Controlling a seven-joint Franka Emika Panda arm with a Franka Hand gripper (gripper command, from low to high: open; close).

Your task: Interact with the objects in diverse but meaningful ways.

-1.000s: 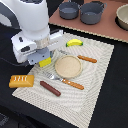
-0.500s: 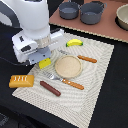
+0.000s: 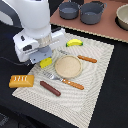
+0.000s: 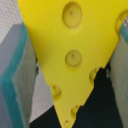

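The yellow cheese wedge shows just under my gripper on the near left of the striped mat. In the wrist view the cheese wedge fills the gap between my grey, teal-edged fingers, with the gripper shut on it. The striped orange-brown bun lies off the mat's left edge. The reddish-brown sausage lies on the mat's near part. The yellow banana rests at the mat's far edge.
A tan round plate sits mid-mat, with an orange-handled fork in front of it and a knife behind it. Two grey pots and a bowl stand on a brown board at the back.
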